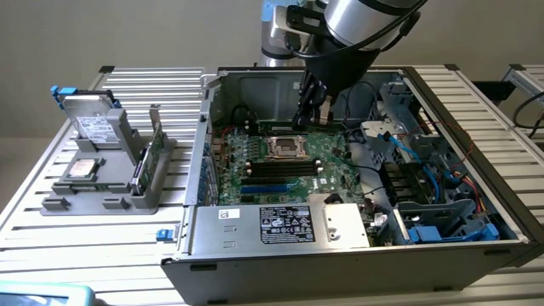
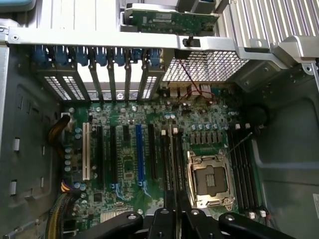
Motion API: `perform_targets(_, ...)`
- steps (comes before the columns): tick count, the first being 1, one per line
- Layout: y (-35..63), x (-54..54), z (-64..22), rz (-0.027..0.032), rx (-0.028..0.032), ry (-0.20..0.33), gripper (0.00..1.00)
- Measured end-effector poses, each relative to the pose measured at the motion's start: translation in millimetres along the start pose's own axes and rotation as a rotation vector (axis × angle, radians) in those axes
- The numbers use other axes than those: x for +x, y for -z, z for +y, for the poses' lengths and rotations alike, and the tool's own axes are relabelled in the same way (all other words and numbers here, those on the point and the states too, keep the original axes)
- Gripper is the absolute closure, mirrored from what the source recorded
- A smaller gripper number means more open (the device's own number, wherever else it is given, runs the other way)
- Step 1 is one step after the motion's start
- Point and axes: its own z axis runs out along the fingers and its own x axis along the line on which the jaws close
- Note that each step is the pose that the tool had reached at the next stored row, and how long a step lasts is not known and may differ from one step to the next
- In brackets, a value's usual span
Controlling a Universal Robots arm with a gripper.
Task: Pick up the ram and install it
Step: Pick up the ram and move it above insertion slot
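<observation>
Under soft, even light, a plain beige wall (image 1: 127, 32) stands well behind the gripper (image 1: 311, 120), while a slatted aluminium table (image 1: 85, 236) spreads below and around it, with another slatted metal surface (image 1: 529, 75) off to the exterior view's right.

**Parts hidden or cropped in the two views.**
Exterior view: the arm (image 1: 365, 25) is cut off by the upper edge. The gripper (image 1: 311, 118) hides part of the motherboard (image 1: 289, 162) behind it. The print on the power supply label (image 1: 287, 224) is too small to read. Wrist view: the ram (image 2: 174, 169) is seen edge-on, probably between the fingers (image 2: 160, 224), which are themselves cropped. Whether it sits in a slot cannot be told.
</observation>
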Motion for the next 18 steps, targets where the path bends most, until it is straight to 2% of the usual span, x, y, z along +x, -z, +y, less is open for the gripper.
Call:
perform_targets(7,-16.5,-17.2,-1.0,-0.0003,0.0002,-0.001,0.85)
perform_targets(8,-19.3,-19.9,0.3,-0.0004,0.0004,-0.001,0.85)
perform_targets(11,-28.8,-24.2,11.6,-0.0004,0.0004,-0.001,0.85)
perform_targets(18,-29.7,-24.0,11.9,0.0008,-0.0003,-0.002,0.85)
